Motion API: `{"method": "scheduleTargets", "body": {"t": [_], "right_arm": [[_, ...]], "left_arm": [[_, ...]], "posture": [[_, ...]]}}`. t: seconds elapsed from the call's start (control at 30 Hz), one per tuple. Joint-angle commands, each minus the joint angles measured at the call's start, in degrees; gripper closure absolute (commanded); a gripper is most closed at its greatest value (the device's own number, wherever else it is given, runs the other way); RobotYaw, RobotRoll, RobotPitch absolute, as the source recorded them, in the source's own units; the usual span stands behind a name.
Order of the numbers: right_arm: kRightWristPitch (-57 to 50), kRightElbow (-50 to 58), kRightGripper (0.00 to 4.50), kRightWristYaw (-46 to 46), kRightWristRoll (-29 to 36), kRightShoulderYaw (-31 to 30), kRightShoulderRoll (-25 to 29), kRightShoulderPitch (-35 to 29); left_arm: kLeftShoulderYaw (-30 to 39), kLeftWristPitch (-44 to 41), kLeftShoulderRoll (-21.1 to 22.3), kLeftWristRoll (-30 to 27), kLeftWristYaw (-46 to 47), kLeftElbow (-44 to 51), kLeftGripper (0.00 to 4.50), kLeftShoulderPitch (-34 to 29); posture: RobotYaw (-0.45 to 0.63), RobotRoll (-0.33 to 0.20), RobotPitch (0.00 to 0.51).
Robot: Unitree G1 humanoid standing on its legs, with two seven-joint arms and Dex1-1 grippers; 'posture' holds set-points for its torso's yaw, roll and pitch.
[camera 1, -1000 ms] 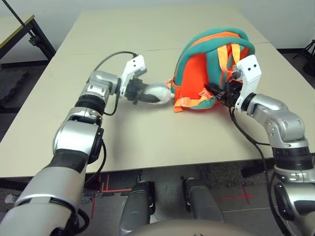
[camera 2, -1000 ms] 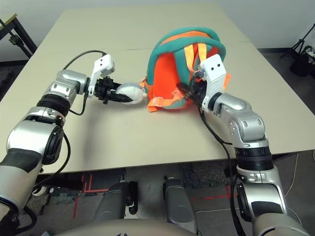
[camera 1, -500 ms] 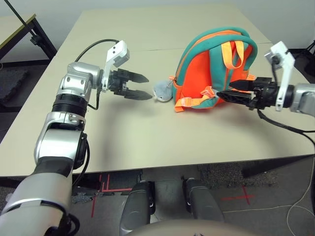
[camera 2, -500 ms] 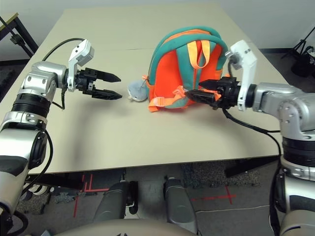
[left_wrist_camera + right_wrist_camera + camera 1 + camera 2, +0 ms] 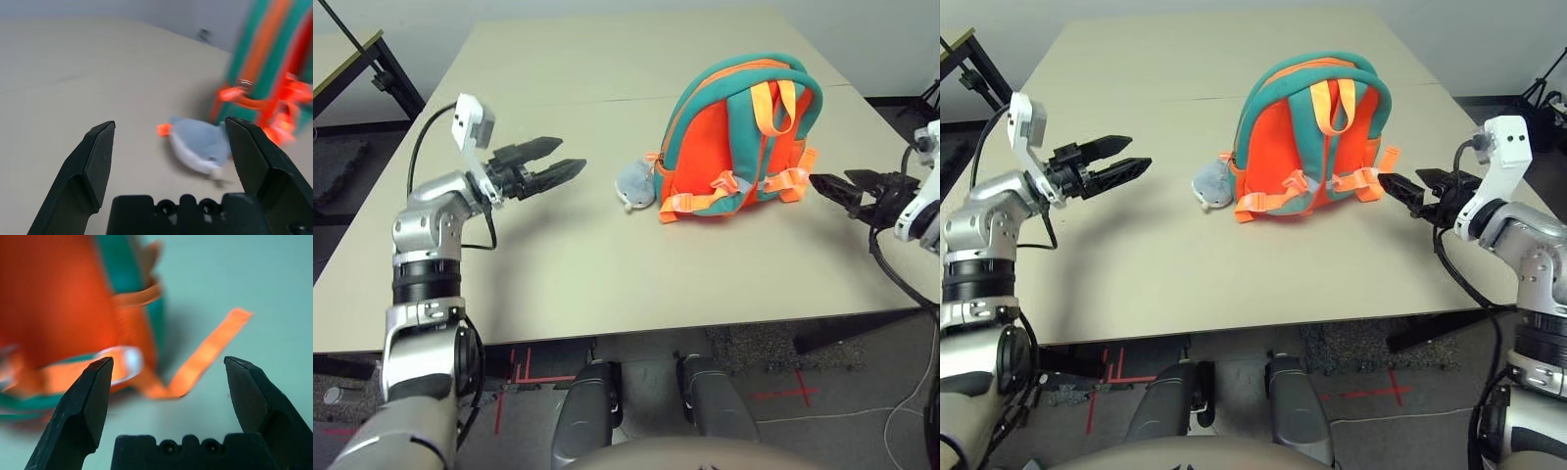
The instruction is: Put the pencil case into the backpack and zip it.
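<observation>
Both arms withdrawn, backpack (image 5: 744, 137) upright, unlabelled

Looks like a lab or test room; large plain beige table (image 5: 607, 264) beneath both pincers; black tripod legs (image 5: 386, 73) on grey floor beyond the right pincer; red tape marks (image 5: 524, 367) on the floor under the table's near edge.
</observation>
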State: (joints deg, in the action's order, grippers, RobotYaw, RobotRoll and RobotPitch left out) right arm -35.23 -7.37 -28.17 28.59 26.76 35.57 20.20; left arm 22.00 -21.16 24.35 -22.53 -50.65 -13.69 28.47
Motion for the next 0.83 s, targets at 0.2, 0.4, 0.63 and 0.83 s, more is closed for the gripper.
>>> {"method": "scheduleTargets", "body": {"t": [0.2, 0.4, 0.63, 0.83], "right_arm": [[19.7, -13.1, 0.01, 5.5, -4.8, 1.7, -6.0, 1.8], [26.2, -20.0, 0.01, 6.0, -6.2, 0.7, -6.8, 4.4], [29.6, -26.0, 0.01, 5.3, -7.1, -0.1, -6.5, 7.6], [32.1, -29.0, 0.01, 5.4, -7.6, -0.1, -6.2, 9.3]], "left_arm": [[5.2, 13.3, -3.8, 0.7, 15.6, 1.5, 0.00, -8.7], [6.8, 18.1, -2.0, 0.7, 20.9, -0.6, 0.00, -10.8], [6.8, 19.4, -0.2, -0.2, 23.0, 0.1, 0.00, -12.8], [6.0, 19.7, 0.6, -0.2, 23.0, -1.0, 0.00, -12.5]], "posture": [[-0.09, 0.000, 0.178], [-0.06, 0.000, 0.201], [-0.02, 0.000, 0.206], [-0.04, 0.000, 0.194]]}}
